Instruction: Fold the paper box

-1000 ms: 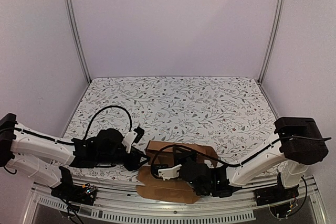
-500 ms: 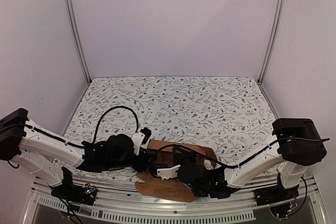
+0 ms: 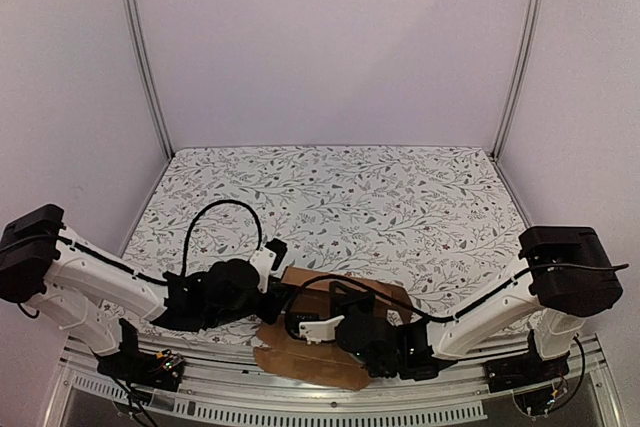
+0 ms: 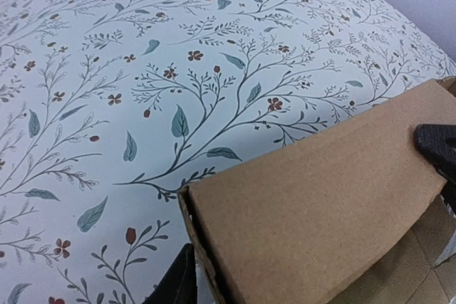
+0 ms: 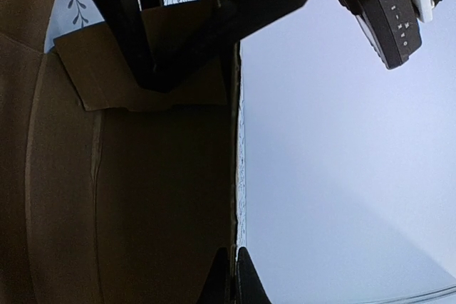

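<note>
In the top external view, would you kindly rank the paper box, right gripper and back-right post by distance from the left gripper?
1. paper box, right at the left gripper.
2. right gripper, just to its right, over the box.
3. back-right post, far back corner.

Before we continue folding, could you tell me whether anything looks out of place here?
The paper box lies partly off the floral table, one flat panel overhanging the near metal rail. Nothing looks torn.

Enclosed on 3 sides by plain pale-lilac walls point(image 3: 330, 47), with 2 metal corner posts point(image 3: 143, 57); below, white floral-print tablecloth point(image 3: 340, 187).
</note>
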